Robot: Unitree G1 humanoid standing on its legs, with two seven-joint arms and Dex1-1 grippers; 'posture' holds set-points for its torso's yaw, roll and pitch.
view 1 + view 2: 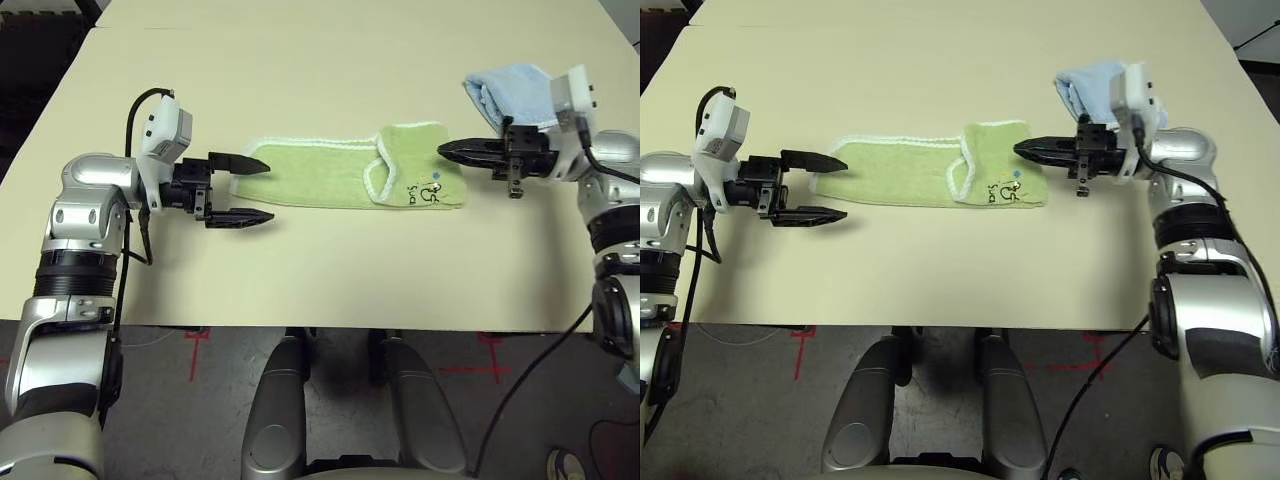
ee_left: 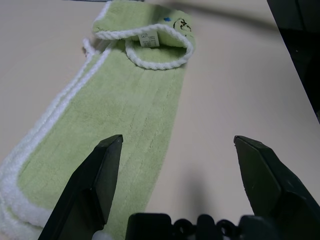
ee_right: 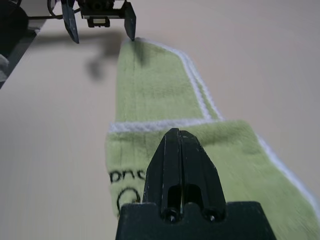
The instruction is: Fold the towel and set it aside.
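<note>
Nearest, at the left middle of the head views, the left gripper [image 1: 254, 190] hangs with its two black fingers spread wide and holding nothing. One fingertip lies over the left end of the towel [image 1: 310, 178], the other over bare tabletop [image 1: 330, 270] just in front of that end. The towel is a long, narrow, light green strip with white edging, stretched left to right across the centre of the tabletop. Its right end is doubled back over itself into a shorter flap, with a dark embroidered mark [image 1: 426, 190] by the near right corner. At the right middle, the right gripper [image 1: 446, 150] points left with its fingers pressed together, nothing between them, the tip just above the far right corner of the folded flap. Farther back, at the upper right, a light blue folded towel [image 1: 508, 90] lies behind the right wrist.
</note>
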